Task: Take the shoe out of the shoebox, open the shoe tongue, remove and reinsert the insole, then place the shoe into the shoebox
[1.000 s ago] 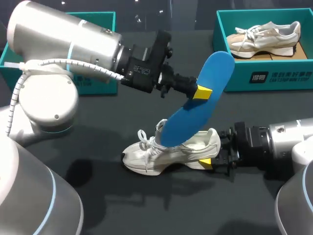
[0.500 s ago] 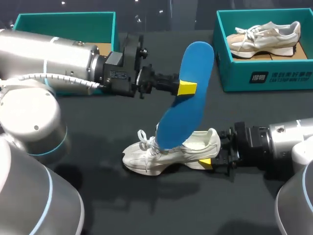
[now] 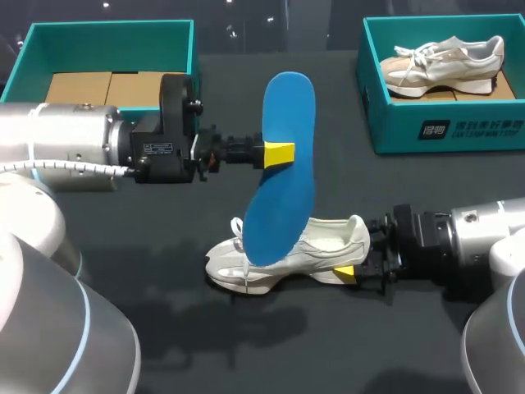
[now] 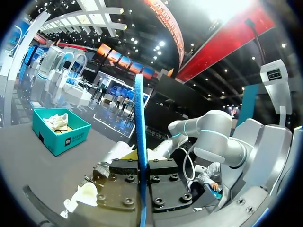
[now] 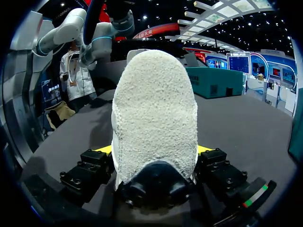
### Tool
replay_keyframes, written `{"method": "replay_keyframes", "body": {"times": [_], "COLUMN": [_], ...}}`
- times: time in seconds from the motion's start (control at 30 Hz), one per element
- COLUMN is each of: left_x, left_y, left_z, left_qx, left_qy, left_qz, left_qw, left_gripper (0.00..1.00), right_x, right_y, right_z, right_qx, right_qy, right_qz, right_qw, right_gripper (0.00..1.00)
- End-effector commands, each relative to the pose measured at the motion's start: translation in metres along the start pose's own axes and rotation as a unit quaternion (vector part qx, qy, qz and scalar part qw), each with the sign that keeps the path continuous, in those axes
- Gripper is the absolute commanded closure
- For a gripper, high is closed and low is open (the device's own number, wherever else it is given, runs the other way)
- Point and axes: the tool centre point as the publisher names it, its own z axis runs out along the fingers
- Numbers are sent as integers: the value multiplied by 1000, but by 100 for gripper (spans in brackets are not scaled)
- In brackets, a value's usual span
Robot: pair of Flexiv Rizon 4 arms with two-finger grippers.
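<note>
Blue insole [image 3: 283, 176] was pinched in my left gripper [image 3: 279, 154], hanging over the white sneaker [image 3: 316, 246] | right gripper [image 3: 349, 272] had the heel squeezed tight, down on the table [image 3: 164, 320]

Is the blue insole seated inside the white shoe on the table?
No, the left claw holds the flat blue foam insole upright above the white lace-up shoe.

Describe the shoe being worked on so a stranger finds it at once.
Start at the dark table and look at its middle. The shoe stands there on its sole, heel in the right gripper. Unlike the other shoe, which lies in a teal box, it is outside, partly behind a blue insole.
</note>
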Motion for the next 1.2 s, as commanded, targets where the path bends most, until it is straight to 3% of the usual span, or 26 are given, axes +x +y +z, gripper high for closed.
{"method": "replay_keyframes", "body": {"times": [0.03,0.57,0.63,0.67,0.7,0.73,0.83,1.2], "left_x": [6,8,8,8,8,8,8,8], "left_y": [6,7,7,7,7,7,7,7], "left_z": [-15,-16,-16,-16,-16,-16,-16,-16], "left_qx": [6,-2,-2,-2,-2,-2,-2,-2], "left_qy": [-4,-4,-4,-4,-4,-4,-4,-4], "left_qz": [-2,-3,-3,-3,-3,-3,-3,-3], "left_qw": [1000,1000,1000,1000,1000,1000,1000,1000], "left_gripper": [100,100,100,100,100,100,100,100], "right_x": [1,1,0,-1,-1,-1,0,7], "right_y": [1,1,0,-2,-4,-5,-4,0], "right_z": [0,0,-3,-4,-5,-7,-13,-34], "right_qx": [1,1,17,30,39,46,58,185], "right_qy": [-1,-1,-3,-4,-4,-1,-10,-27], "right_qz": [0,0,5,10,13,12,12,20], "right_qw": [1000,1000,1000,1000,999,999,998,982], "right_gripper": [100,100,100,73,27,0,0,0]}}
